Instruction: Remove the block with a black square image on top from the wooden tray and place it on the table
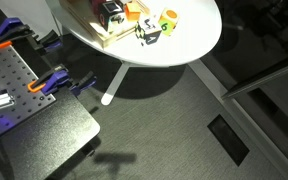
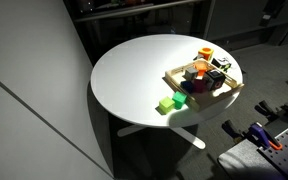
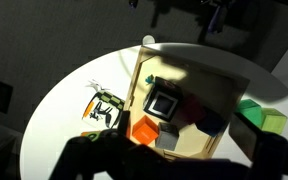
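Wooden tray (image 3: 219, 78) centre frame on white table (image 3: 69, 120), black-square block (image 3: 164, 102) inside it, gripper (image 3: 179, 165) fingers spread apart along bottom edge.

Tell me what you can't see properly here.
Wooden tray: cut off by the top edge in an exterior view.
Block with the black square: clear in the wrist view, too small in both exterior views.
Gripper: dark, blurred wrist-view silhouette; open or shut unclear.

Round white table (image 2: 124, 75) carries wooden tray (image 3: 199, 68), green cube (image 2: 169, 103), black-marked pale block (image 3: 104, 106).
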`<action>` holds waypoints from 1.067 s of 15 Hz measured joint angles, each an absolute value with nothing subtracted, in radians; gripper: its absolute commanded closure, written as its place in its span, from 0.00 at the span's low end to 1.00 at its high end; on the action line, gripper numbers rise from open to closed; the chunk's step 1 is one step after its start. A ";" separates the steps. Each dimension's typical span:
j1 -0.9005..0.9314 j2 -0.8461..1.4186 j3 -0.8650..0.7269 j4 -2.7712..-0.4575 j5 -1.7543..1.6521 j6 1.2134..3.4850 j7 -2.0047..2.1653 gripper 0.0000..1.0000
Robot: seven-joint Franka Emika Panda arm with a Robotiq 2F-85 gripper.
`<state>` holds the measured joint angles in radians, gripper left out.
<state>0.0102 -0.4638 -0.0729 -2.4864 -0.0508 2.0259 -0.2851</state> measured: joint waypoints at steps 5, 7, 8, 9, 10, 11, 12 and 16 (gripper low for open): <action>0.011 -0.419 -0.073 -2.483 -0.050 2.054 -0.285 0.00; 0.015 -0.383 -0.073 -2.475 -0.050 2.083 -0.285 0.00; 0.017 -0.361 -0.072 -2.469 -0.050 2.099 -0.285 0.00; 0.019 -0.338 -0.071 -2.460 -0.050 2.115 -0.285 0.00; 0.021 -0.315 -0.069 -2.452 -0.050 2.131 -0.283 0.00; 0.022 -0.289 -0.067 -2.442 -0.050 2.147 -0.279 0.00; 0.023 -0.263 -0.065 -2.431 -0.049 2.159 -0.276 0.00; 0.023 -0.152 -0.054 -2.379 -0.021 2.183 -0.263 0.00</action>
